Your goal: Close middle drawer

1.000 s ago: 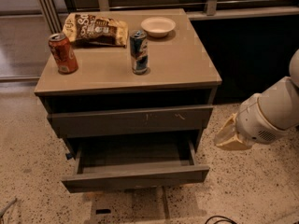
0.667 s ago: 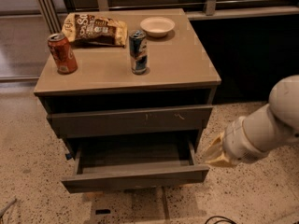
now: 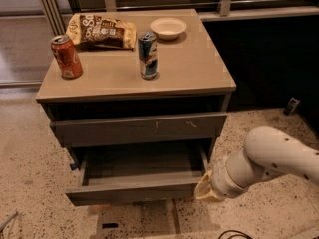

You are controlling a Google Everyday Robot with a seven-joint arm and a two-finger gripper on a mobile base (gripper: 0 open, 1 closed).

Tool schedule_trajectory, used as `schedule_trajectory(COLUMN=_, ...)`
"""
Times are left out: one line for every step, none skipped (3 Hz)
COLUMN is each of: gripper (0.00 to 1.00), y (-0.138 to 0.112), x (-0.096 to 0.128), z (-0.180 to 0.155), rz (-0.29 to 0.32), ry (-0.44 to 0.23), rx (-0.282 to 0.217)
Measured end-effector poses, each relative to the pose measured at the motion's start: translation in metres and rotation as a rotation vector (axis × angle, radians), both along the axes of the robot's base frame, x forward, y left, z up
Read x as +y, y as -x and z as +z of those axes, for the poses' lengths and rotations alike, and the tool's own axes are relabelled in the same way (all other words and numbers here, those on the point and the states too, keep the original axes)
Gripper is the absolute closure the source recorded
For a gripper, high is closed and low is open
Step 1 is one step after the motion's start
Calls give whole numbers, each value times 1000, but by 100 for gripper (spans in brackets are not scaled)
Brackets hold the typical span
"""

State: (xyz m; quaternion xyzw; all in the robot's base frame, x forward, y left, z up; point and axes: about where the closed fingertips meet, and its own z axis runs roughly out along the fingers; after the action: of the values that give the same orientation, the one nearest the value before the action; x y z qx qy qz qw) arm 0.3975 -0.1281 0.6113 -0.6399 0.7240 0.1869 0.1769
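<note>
The middle drawer (image 3: 134,189) is pulled far out of the grey-brown cabinet. Its plain flat front faces me and its dark tray interior (image 3: 142,163) is open to view. My gripper (image 3: 203,189) is low at the right, at the right end of the drawer's front. It looks to be touching or nearly touching the front's corner. The pale arm (image 3: 269,158) reaches in from the right edge. Above the drawer is the larger drawer front (image 3: 139,128) with pale scratch marks, standing slightly out from the cabinet.
On the cabinet top (image 3: 199,68) stand a red can (image 3: 66,57), a blue can (image 3: 148,55), a chip bag (image 3: 102,31) and a small white bowl (image 3: 168,27). The floor is speckled; a dark wall is at the right and a railing is behind.
My arm and gripper have moved left and down, from beside the cabinet's right side to the right end of the middle drawer's front. The drawer has not visibly moved.
</note>
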Motion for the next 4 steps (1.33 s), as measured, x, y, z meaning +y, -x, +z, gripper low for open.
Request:
schedule_trajectory(gripper=100, y=-2, x=7, z=-52, rz=7, ry=3, rx=52)
schedule_trajectory(gripper=100, y=-1, x=8, z=-58, rz=8, ry=-1, rx=61)
schedule_trajectory(gripper=100, y=-1, x=5, z=-79, rz=7, ry=19, rx=41)
schedule_trajectory(gripper=100, y=1, x=2, z=-120, rz=12, ry=33, rx=-23)
